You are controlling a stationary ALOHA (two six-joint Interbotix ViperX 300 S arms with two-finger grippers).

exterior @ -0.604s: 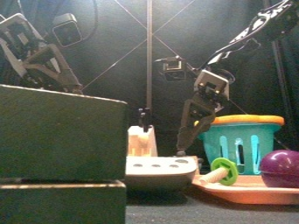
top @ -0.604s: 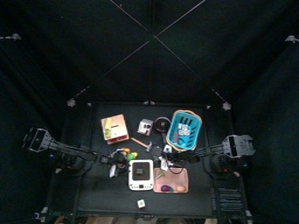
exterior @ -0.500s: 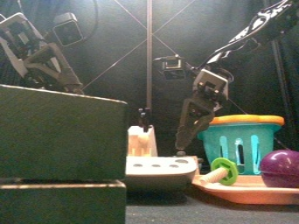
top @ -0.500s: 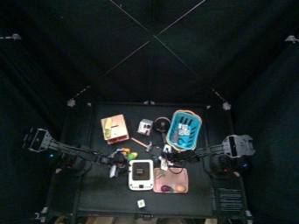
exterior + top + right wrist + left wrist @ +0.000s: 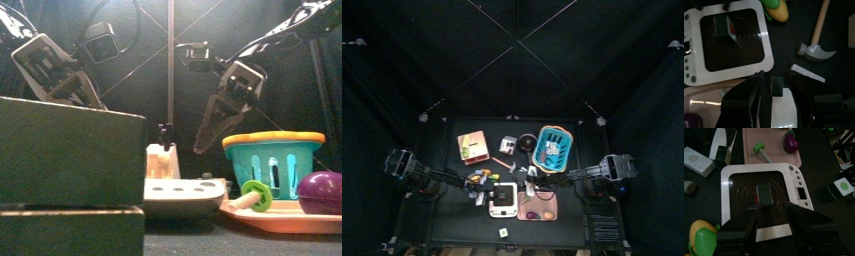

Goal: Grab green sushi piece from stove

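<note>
Both arms are shifting compared with the earlier pictures: in the front view the left arm is swinging inward and lower toward the table's middle, while the right gripper (image 5: 214,125) is lifting slightly. The left gripper (image 5: 769,214) is hanging over the toy stove (image 5: 737,173), jaws spread wide and empty. The green sushi piece (image 5: 764,193) is lying on the stove's dark cooktop, just ahead of the left jaws and left of the middle of the gap between them (its long axis is running along the pincer's reach, so the jaws are set to close across its narrow sides). The left arm is judged the nearer one; the right gripper (image 5: 777,86) is hovering beside the stove's edge, open above a small dark block (image 5: 777,85). Around the pincer, the room is tight: a pink tray (image 5: 774,140) with a purple eggplant (image 5: 789,142) beyond the stove, toy corn (image 5: 703,240) off to one side, all on the black table (image 5: 827,235).
</note>
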